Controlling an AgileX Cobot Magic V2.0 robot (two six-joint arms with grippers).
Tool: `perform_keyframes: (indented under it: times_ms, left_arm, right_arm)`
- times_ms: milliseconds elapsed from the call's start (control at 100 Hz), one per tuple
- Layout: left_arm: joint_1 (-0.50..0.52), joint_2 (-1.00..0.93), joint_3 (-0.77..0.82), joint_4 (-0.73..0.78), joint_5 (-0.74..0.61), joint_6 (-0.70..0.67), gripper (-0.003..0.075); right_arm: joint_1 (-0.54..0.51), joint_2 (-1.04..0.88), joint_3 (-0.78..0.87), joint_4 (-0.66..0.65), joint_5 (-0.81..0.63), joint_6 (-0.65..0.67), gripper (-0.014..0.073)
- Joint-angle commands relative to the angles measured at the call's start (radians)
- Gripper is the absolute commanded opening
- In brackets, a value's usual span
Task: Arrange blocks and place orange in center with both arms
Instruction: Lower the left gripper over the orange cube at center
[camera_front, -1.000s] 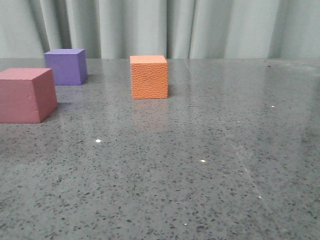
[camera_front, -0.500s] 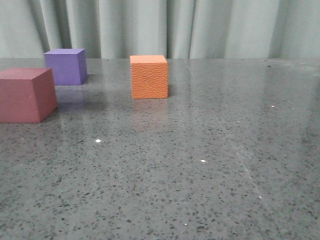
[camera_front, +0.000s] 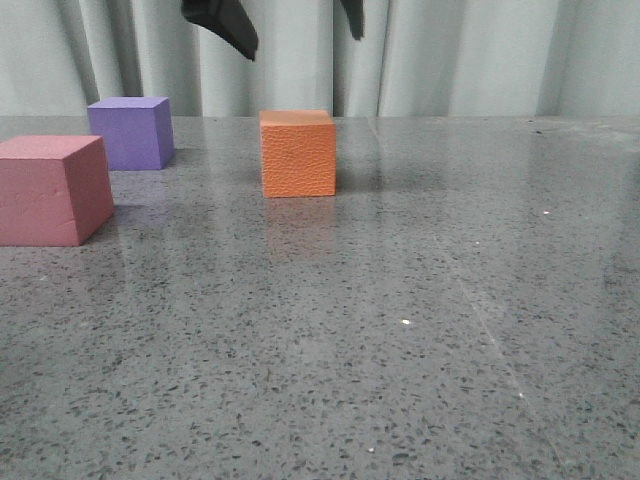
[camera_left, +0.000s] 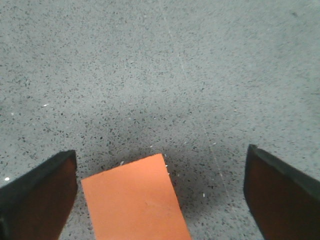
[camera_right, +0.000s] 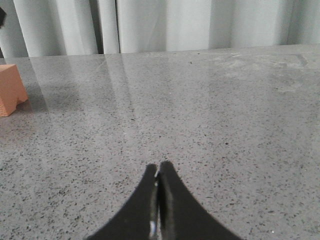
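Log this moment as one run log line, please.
left gripper: open, above orange cube | right gripper: shut, empty | purple cube, pink-red cube: on table, untouched

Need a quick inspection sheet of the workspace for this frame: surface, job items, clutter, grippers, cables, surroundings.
Surface: grey speckled table, glossy, with faint reflections of the cubes.
Job's things: orange cube upright near mid-table, standing apart to the right of the others, not between them. Purple cube at far left. Pink-red cube nearer the camera at left, cut by the frame edge.
Clutter: nothing seen.
Grippers: left gripper open, above the orange cube, not touching it; the left wrist view shows the cube between its fingers. Right gripper shut, empty, low over bare table.
Cables: nothing seen.
Surroundings: pale pleated curtain behind the table.
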Motion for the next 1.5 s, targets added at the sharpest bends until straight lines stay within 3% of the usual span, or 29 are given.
perform_keyframes:
  times_ms: [0,270,670,1490]
  left_arm:
    - [-0.02,-0.021,-0.079,0.048,0.007,-0.025,0.0629]
    - [-0.022,-0.008,-0.083,0.072,-0.049,-0.025,0.0629]
    - [-0.022,0.015,-0.083,0.139,0.055,-0.155,0.0629]
    - [-0.031,0.12,-0.083,0.065,0.128,-0.17,0.0629]
  right_arm:
    - [-0.004,-0.024,-0.014,0.003,-0.087,-0.007,-0.0068]
    - [-0.004,-0.024,-0.014,0.003,-0.087,-0.007,-0.0068]
    - [-0.004,-0.024,-0.014,0.003,-0.087,-0.007,-0.0068]
    - [-0.004,-0.024,-0.014,0.003,-0.087,-0.007,-0.0068]
